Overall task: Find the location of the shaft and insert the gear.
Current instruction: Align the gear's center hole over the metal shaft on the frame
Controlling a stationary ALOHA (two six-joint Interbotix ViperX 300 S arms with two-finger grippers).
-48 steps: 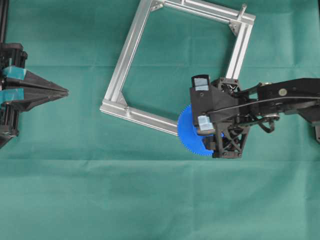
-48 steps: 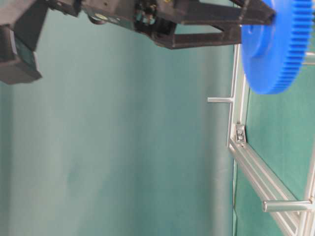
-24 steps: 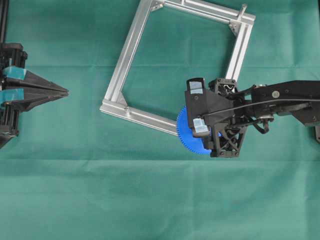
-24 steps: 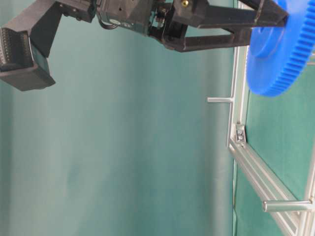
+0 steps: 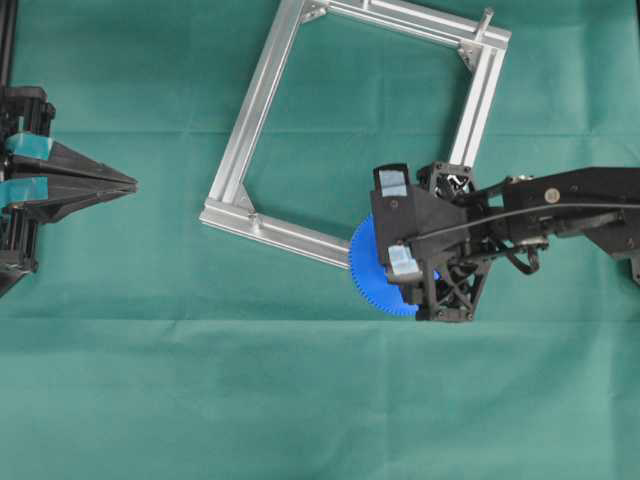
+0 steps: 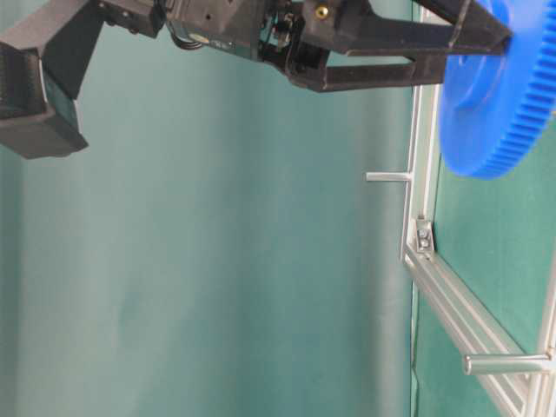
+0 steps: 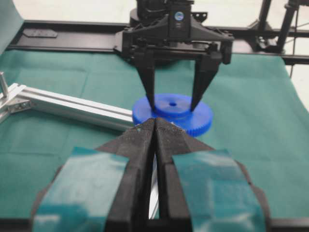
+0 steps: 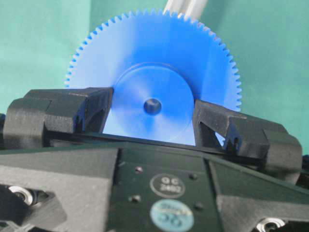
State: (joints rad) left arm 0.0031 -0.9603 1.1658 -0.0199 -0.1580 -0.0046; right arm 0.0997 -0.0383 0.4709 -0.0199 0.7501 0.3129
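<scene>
The gear (image 8: 153, 92), bright blue with fine teeth, is gripped by its raised hub in the right pincer (image 8: 152, 116), one finger (image 8: 72, 113) on each side of the hub, centre hole showing between them. It hangs off the green worktop (image 5: 300, 400), over the near corner of the square frame (image 5: 262, 110), its rim overlapping the frame's lower bar in the overhead view. A thin shaft (image 6: 387, 176) sticks out from the frame, well away from the gear; a second pin (image 6: 504, 363) stands further along. The left pincer (image 7: 154, 126) sits well apart from the frame, fingers pressed together, holding nothing.
</scene>
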